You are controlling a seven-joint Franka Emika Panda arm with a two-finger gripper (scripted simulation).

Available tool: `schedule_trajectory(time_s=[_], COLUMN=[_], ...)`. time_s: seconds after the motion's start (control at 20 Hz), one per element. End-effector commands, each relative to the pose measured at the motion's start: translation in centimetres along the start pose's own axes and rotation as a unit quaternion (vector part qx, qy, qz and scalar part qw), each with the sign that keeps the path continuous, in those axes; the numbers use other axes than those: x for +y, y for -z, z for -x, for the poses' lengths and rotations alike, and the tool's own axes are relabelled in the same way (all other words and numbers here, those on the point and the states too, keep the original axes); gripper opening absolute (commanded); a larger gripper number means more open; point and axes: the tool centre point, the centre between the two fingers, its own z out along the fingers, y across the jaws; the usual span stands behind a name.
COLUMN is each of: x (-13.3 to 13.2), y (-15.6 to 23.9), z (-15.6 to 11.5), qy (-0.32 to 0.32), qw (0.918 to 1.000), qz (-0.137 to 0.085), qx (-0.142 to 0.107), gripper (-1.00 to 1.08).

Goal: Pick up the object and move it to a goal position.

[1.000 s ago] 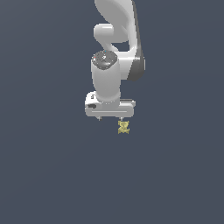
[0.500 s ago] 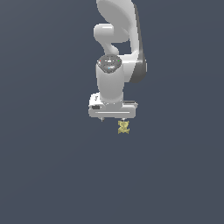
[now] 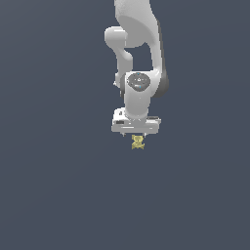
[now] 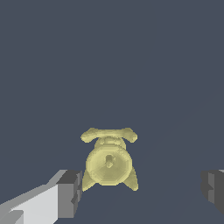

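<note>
The object [image 3: 138,142] is a tiny pale-yellow knobbly item with small lobes, lying on the dark grey floor. In the exterior view my white gripper [image 3: 136,135] hangs just above it, with the object showing right below the hand. In the wrist view the object [image 4: 109,161] lies between the two grey fingertips, close to one finger [image 4: 70,193] and far from the other [image 4: 213,184]. The gripper [image 4: 142,188] is open wide and holds nothing.
A plain dark grey floor [image 3: 58,195] fills both views. The white arm [image 3: 139,58] rises above the gripper. No goal marker shows.
The gripper has shifted to the exterior view's right and slightly down, so it now stands over the object. The object has not moved.
</note>
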Motion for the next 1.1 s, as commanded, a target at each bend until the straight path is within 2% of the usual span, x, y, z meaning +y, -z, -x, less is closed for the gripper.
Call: schedule_trajectory(time_s=[0.0, 0.6, 1.05], x=[-0.7, -1.5, -1.5], y=[-0.9, -2.4, -6.3], z=[0.7, 1.4, 1.5], qy=[-0.001, -0.001, -0.001], qw=[1.0000, 1.0000, 1.0000], qz=[0.002, 0.004, 0.004], qx=[0.001, 0.002, 0.002], gripper=[1.00, 1.00, 1.00])
